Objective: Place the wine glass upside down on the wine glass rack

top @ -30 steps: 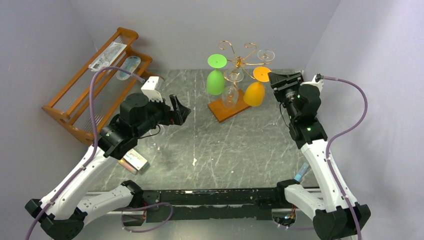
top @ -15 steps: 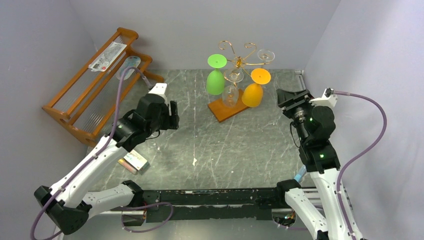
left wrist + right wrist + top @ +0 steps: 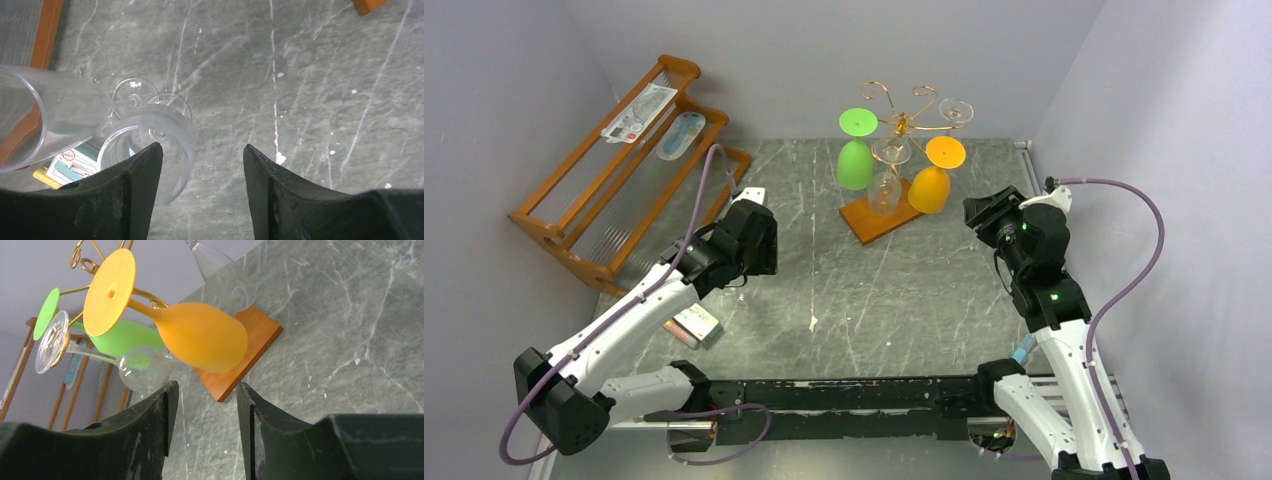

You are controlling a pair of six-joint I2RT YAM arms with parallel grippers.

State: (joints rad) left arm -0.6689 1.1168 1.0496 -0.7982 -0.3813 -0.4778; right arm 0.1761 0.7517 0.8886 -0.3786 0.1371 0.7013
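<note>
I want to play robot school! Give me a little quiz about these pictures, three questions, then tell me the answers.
1. True or false: the orange glass hangs upside down on the wine glass rack.
2. Pick one: what lies on the table under the left gripper? A. clear glasses B. a spoon C. a blue plate
3. Fill the gap: the right gripper is open and holds ____.

Key: 1 true; 2 A; 3 nothing.
</note>
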